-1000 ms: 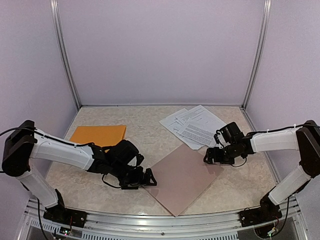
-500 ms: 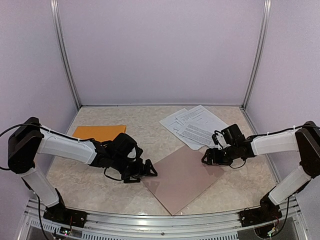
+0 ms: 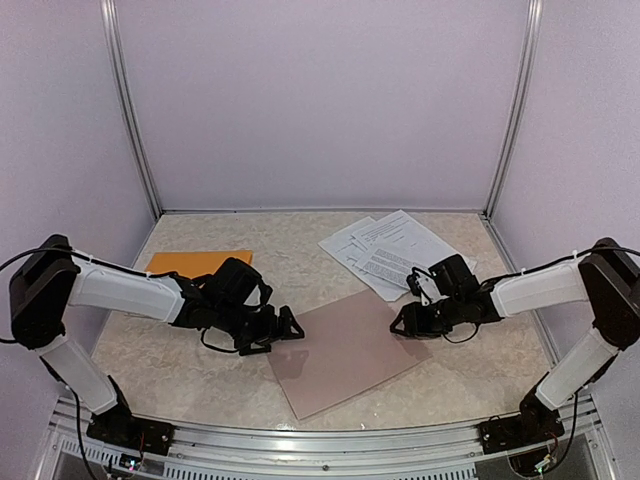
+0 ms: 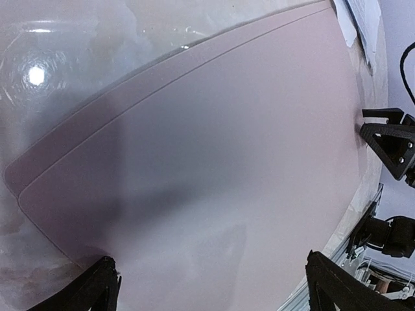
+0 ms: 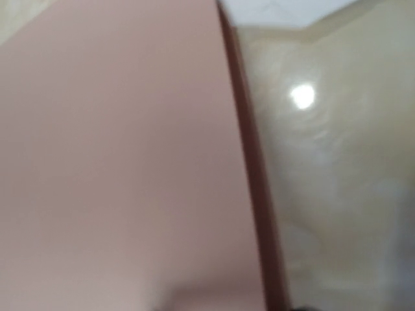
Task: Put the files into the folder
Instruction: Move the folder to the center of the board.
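Observation:
The files (image 3: 385, 250) are white printed sheets lying fanned at the back right of the table; a corner shows in the left wrist view (image 4: 363, 19). The pink folder (image 3: 340, 355) lies shut and flat in the middle and fills the left wrist view (image 4: 194, 162). My left gripper (image 3: 290, 328) is open at the folder's left edge, its jaws spread wide low over the cover (image 4: 211, 259). My right gripper (image 3: 405, 322) is at the folder's right edge (image 5: 117, 162). Its fingers are hidden in its own blurred view.
An orange folder (image 3: 195, 265) lies flat at the back left, behind the left arm. The enclosure's walls close off the back and sides, and a metal rail (image 3: 330, 460) runs along the near edge.
The pink folder has slid left and turned a little. Both grippers have moved left with it, staying at its left and right edges.

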Robot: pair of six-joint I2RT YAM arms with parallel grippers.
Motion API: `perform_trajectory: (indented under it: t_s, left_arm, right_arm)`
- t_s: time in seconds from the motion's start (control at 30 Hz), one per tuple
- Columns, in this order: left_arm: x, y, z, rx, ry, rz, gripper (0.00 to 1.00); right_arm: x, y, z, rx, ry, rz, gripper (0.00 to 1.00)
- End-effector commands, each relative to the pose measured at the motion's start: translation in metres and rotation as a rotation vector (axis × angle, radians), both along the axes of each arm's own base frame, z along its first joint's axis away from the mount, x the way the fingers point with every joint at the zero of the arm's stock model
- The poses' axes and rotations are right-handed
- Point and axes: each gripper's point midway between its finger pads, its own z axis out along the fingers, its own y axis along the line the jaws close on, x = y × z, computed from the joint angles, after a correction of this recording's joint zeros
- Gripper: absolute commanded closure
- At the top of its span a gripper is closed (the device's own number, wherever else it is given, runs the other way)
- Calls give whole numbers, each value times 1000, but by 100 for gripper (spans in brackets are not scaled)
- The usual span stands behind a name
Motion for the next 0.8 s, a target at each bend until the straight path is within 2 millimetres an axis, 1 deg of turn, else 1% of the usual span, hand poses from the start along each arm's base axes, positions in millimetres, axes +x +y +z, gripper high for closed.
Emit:
perform_trajectory:
  t_s: [0.0,0.13,0.4,0.5,0.57,0.7,0.73,0.77]
  left_arm:
    - [5,16,3,44,-55,21,4]
    - [6,23,5,63,-75,32,4]
    - [6,25,3,79,-76,36,4]
    - [5,26,5,80,-76,42,4]
    - [2,28,6,82,-77,47,4]
    - [-4,34,13,73,-90,65,4]
    - [-5,36,18,65,-100,69,3]
    - [-5,39,20,66,-106,74,3]
  right_arm:
    - [-10,10,-3,16,48,46,51]
    - [-11,12,3,20,40,71,55]
    - [-10,21,19,53,31,110,64]
    - [-10,24,20,64,37,122,69]
    - [-9,24,21,66,35,124,75]
    - [-3,23,26,90,24,115,95]
    - [-1,23,28,102,22,112,100]
    - [1,24,30,117,18,112,100]
